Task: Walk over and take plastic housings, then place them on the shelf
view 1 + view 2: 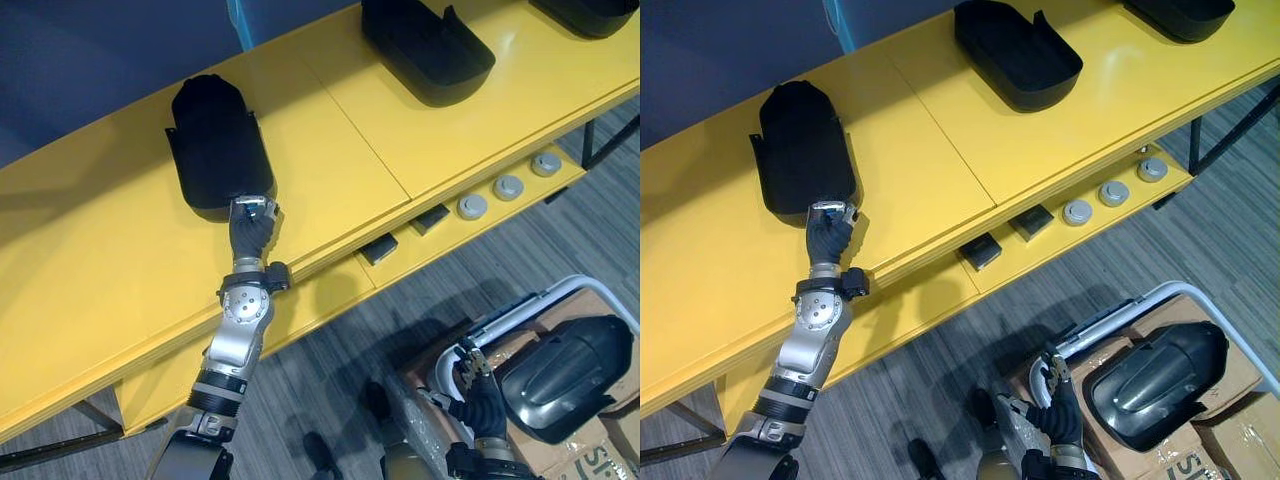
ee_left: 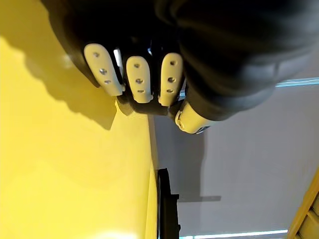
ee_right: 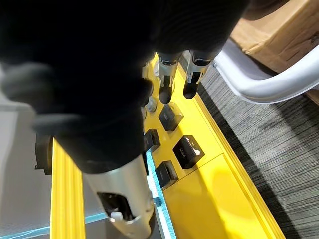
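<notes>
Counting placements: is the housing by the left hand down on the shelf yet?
Set down: the housing lies flat on the yellow shelf, with the left hand at its near end.

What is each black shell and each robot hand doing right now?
First black plastic housing: lying on the yellow shelf, hollow side up.
Second black plastic housing: on the shelf, hollow side up.
Glossy black plastic housing: lying on the cardboard boxes, not picked up yet.
Left hand: touching the first housing's near end.
Right hand: open, empty, beside the white tube frame.
</notes>
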